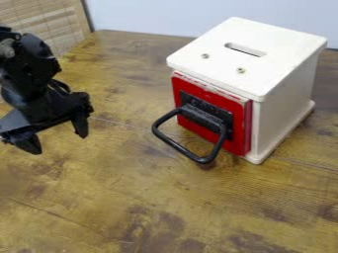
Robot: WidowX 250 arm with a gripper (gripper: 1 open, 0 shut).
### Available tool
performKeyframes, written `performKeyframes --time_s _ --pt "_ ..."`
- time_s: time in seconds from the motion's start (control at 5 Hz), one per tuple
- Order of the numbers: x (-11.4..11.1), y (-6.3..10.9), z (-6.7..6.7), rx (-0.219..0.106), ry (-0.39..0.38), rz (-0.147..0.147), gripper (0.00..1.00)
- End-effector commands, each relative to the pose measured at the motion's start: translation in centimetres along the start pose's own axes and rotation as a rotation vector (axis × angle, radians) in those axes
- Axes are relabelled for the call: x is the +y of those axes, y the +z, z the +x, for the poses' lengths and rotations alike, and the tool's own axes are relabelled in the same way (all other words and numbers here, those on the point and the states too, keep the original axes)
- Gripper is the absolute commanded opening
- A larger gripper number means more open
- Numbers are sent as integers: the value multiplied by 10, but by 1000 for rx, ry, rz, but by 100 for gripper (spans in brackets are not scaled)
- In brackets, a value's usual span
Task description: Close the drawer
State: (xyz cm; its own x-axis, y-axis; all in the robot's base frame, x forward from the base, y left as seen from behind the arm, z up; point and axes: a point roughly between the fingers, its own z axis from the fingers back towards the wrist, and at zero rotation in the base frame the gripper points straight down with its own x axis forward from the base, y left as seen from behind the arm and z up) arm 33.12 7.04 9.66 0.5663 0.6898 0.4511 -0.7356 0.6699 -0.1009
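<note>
— where are the fingers point(59, 133) just now?
— over at the left of the view, above the wooden counter point(126, 193), pointing down, with the black arm behind them.
— holding anything?
— no, they're spread apart, and nothing sits between the two tips.
— and the drawer point(211, 121)?
— well apart from the fingers, across to the right of them in the view. it's the red front on the cream-white box point(271, 84), and its big black loop handle point(192, 143) sticks out toward the fingers' side, touching neither tip.
— is it pulled out?
— i can't tell exactly how far. the red front shows at the box's face, with dark ridged stuff behind the loop.
— what's on top of the box?
— a slot point(246, 49), farther from the fingers than the handle is, and two small round metal bits nearer the front edge.
— anything beyond the fingers?
— a light brown panel point(50, 20), up behind them at the back left, beside a pale wall point(199, 14).
</note>
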Motion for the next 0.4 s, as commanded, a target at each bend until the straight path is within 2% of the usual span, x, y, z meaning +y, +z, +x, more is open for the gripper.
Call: performKeyframes --time_s 0.0,0.2 --pt "-7 26 19 -82 16 -52 100" --pt "-9 38 20 -93 -10 -65 100"
